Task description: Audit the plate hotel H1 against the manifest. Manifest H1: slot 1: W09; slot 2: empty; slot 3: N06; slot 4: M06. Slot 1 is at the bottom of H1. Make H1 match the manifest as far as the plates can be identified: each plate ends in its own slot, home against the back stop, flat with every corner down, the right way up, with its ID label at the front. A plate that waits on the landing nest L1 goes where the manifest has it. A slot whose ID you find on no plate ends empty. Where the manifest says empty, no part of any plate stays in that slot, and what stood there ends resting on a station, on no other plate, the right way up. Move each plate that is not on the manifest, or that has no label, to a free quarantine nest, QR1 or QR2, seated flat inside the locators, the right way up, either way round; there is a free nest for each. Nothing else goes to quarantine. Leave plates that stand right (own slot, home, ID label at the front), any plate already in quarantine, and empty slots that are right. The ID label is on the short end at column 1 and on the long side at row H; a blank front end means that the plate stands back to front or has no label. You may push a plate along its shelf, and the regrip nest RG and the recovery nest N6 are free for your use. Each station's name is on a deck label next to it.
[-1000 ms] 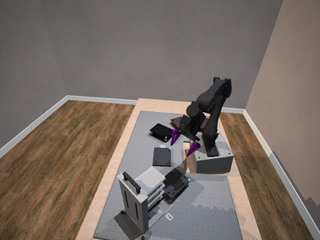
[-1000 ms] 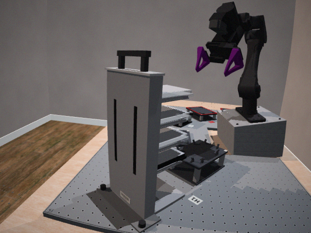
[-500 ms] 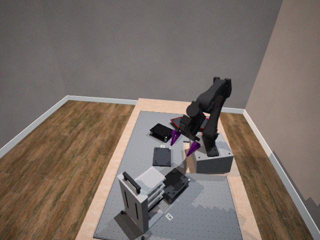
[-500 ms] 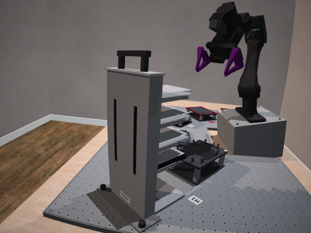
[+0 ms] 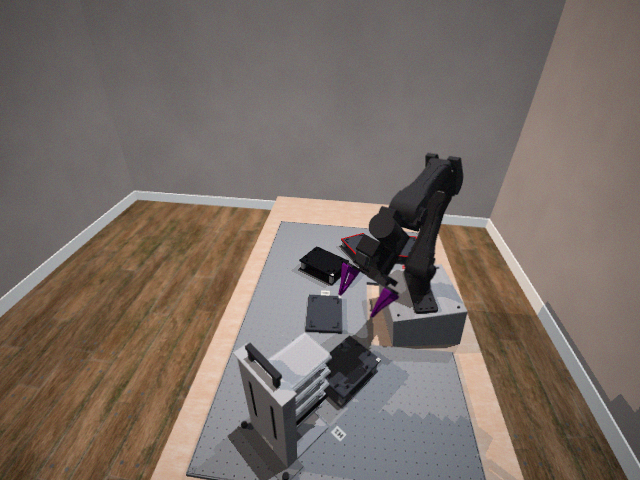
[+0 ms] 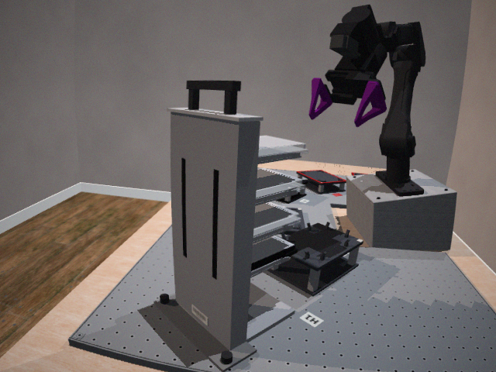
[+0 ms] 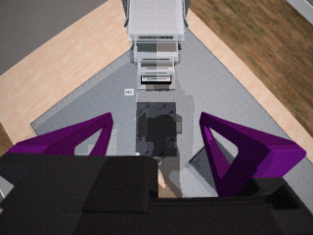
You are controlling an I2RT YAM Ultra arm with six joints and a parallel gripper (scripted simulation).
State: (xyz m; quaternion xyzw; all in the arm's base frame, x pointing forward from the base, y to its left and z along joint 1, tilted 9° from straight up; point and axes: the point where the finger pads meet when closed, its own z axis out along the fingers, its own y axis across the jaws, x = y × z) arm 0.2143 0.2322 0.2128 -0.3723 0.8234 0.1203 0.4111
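The end effector [image 6: 347,102] hangs high with purple fingers [image 6: 319,98] spread wide, gripping nothing. The plate hotel H1 [image 6: 208,200] stands on the bench [image 6: 360,320] at its twelve o'clock in the wrist view.

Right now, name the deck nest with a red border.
The flat nest at the far end of the deck, left of the arm's grey pedestal. Its rim is red; the other nests are plain black or grey.

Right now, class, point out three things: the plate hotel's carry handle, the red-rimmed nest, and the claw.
carry handle [image 6: 213,85], exterior view, on its top crossbar.
red-rimmed nest [image 6: 320,175], exterior view, on its dark top face.
claw [image 6: 347,104], exterior view, midway between the open purple fingertips.
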